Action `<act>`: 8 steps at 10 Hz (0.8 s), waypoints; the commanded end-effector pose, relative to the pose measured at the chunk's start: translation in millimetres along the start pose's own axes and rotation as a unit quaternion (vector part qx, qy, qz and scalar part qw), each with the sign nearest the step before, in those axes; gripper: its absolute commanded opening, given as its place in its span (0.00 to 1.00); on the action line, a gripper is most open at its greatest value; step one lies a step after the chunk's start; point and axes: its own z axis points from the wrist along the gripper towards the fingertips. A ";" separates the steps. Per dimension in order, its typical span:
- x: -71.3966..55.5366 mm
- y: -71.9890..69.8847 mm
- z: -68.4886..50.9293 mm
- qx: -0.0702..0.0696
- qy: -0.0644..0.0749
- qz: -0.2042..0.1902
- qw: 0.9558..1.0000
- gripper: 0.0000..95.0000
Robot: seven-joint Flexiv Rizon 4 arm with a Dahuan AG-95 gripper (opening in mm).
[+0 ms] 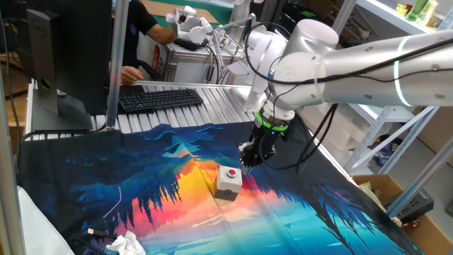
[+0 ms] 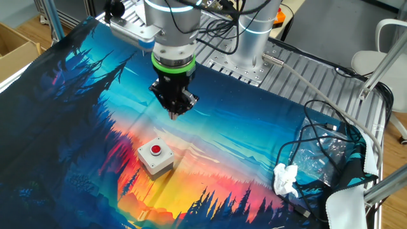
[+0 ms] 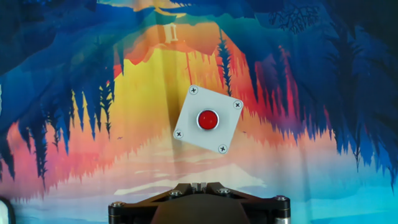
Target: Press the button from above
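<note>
The button is a small red round cap [image 3: 208, 120] on a light grey cube-like box [image 3: 186, 124]. It stands on the colourful forest-print cloth [image 2: 254, 127] and also shows in one fixed view [image 1: 231, 173] and the other fixed view [image 2: 156, 150]. My gripper [image 2: 175, 115] points down and hovers above the cloth, a little behind and to the side of the box, touching nothing. It also shows in one fixed view [image 1: 249, 161]. In the hand view the fingertips [image 3: 199, 184] meet with no gap and hold nothing.
A keyboard [image 1: 159, 98], a monitor [image 1: 71, 49] and a seated person [image 1: 141, 28] are at the table's back. Crumpled paper [image 2: 286, 180] and loose cables [image 2: 324, 140] lie at the cloth's edge. A cardboard box [image 1: 386, 188] stands beside the table.
</note>
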 end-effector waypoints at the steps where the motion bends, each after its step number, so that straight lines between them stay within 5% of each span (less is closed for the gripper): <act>1: -8.5 -1.4 2.2 -0.001 0.007 -0.001 1.000 0.00; 8: -33.8 -9.5 15.2 0.001 0.013 -0.002 1.000 0.00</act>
